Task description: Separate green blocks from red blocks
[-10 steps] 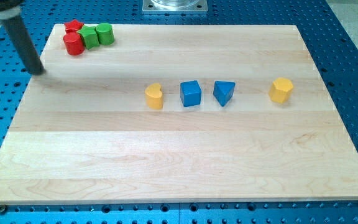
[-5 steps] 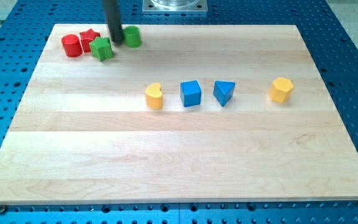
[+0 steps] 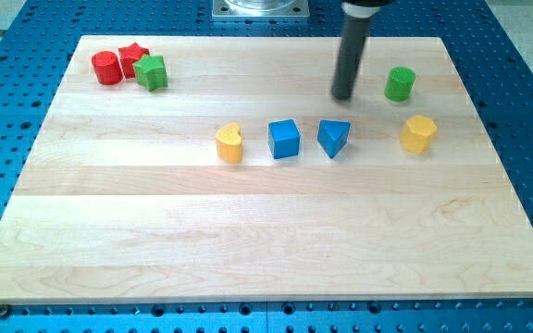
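Two green blocks are seen on the pale wooden board (image 3: 155,231). The green cylinder block (image 3: 400,83) sits in the upper right of the frame, just above the yellow hexagonal block (image 3: 418,133), well apart from the reds. The green star-shaped block (image 3: 153,71) is at the upper left, touching the red star-shaped block (image 3: 134,58); the red cylinder block (image 3: 106,67) lies just left of that pair. The tip (image 3: 343,95) is placed in the upper middle-right, near but apart from the green cylinder's left side, above the blue triangular block (image 3: 333,137). Nothing is held or pressed by the rod; it stands free. A blue cube block (image 3: 284,139) and a yellow heart-like block (image 3: 230,143) are lined up mid-frame.

The job is judged half done: one green is left against a red. The blocks are judged light, rigid and easily slid on smooth wood, likely to spin if struck off-centre. No grasp is possible; the green star is best contacted on its upper-left flank, in the narrow seam by the red star, and pushed rightwards.
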Tool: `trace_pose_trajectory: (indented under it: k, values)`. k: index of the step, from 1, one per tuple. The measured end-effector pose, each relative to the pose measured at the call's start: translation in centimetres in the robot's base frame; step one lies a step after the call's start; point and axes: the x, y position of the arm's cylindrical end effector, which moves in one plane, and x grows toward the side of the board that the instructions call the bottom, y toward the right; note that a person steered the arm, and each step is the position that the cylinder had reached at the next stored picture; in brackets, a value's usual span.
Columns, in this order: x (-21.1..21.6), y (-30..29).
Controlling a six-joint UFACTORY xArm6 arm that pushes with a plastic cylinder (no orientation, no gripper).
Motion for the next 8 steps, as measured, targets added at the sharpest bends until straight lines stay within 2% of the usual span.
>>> trace_pose_trajectory:
  k: [1, 2, 3, 4, 5, 7, 8]
  values:
    - [0.2, -11.9]
    - [2.4, -26.6]
    - [0.5, -33.7]
    - [-4.8, -33.5]
    - [-5.3, -26.6]
    - [-5.7, -17.2]
    - [-6.2, -18.5]
